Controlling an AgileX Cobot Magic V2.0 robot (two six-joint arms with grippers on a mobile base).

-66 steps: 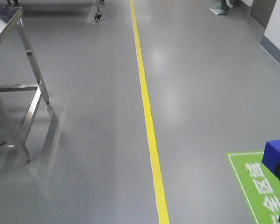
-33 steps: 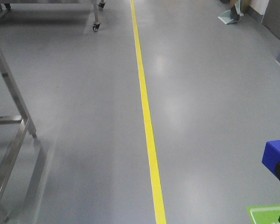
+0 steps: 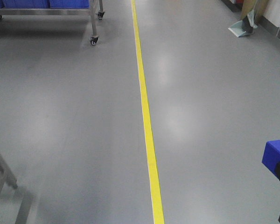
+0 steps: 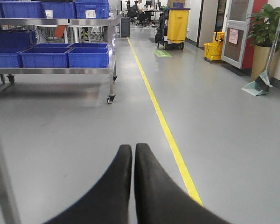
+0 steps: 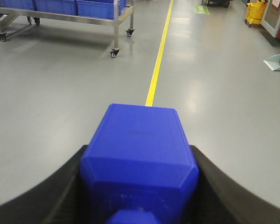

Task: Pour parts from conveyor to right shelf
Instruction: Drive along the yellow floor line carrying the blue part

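Currently, my right jaws clamping snugly on the blue cube (image 5: 139, 149) above grey floor (image 3: 60, 116), my left jaws pressing fully together and gripping nothing, steel shelf (image 4: 56, 71) carrying blue bins (image 4: 87, 57) at ten o'clock, yellow line (image 3: 147, 126) running toward twelve

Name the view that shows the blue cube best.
Right wrist view: the blue cube sits large at the lower centre, top face clear. The front view catches only one corner at its right edge; the left wrist view misses it.
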